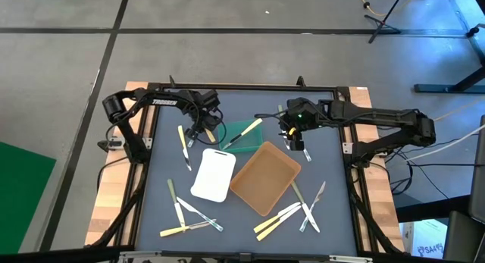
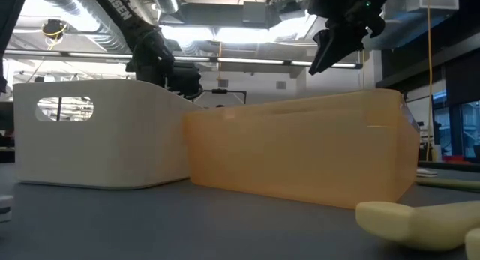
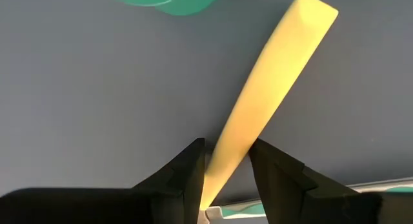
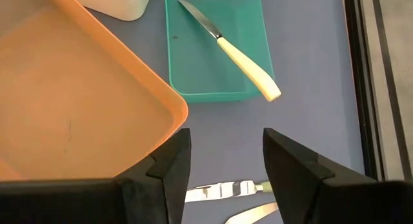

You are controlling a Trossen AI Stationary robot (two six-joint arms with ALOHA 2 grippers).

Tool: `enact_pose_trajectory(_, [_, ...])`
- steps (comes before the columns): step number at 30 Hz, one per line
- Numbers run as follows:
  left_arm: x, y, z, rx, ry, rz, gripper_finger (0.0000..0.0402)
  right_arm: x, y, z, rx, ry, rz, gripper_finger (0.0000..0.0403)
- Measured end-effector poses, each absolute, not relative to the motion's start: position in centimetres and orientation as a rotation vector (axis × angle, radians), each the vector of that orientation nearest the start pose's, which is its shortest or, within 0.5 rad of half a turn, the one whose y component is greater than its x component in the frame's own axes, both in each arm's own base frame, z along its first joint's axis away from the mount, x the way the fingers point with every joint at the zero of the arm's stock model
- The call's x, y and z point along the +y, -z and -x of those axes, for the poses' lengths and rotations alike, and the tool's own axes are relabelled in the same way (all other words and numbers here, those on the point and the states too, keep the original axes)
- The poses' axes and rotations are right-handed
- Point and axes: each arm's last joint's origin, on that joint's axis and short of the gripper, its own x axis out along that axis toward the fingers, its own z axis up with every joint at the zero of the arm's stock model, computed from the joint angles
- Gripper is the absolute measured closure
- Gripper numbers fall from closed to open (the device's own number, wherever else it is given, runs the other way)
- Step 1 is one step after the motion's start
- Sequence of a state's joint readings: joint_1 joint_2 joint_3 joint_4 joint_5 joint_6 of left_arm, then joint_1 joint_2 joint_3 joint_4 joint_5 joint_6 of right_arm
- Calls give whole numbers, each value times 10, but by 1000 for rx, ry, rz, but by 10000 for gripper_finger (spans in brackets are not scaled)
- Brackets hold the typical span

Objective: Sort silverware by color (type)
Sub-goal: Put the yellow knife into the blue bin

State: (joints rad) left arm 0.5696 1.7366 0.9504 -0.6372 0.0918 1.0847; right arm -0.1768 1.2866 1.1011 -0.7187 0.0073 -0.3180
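The left gripper (image 3: 226, 179) sits at 11 o'clock on the table, its fingers parted around a cream-yellow utensil (image 3: 264, 101) near one end. The right gripper (image 4: 226, 159), fingers apart and empty, hangs at 1 o'clock above the brown tray's (image 1: 265, 176) far edge. The rest of the silverware (image 1: 292, 211) lies scattered mostly between 4 and 8 o'clock, with 1 knife (image 4: 242, 56) resting in the green tray (image 4: 193, 69). These pieces look light, thin, stiff and slick, so they probably pivot in a pinch; mid-handle seems the safest hold.
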Motion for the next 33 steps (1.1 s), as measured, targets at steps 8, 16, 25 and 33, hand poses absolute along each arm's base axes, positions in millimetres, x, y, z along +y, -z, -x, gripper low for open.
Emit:
enact_pose_trajectory(8, [156, -133, -249, 1370, 396, -451, 289, -46, -295, -254, 913, 27, 219, 223])
enact_pose_trajectory(16, [155, -132, -249, 1373, 398, -448, 333, -46, -295, -254, 912, 27, 220, 223])
enact_pose_trajectory(25, [155, -132, -249, 1374, 398, -448, 347, -46, -295, -254, 913, 27, 220, 223])
enact_pose_trajectory(33, [153, -132, -246, 1405, 411, -421, 349, -46, -295, -254, 913, 27, 220, 223])
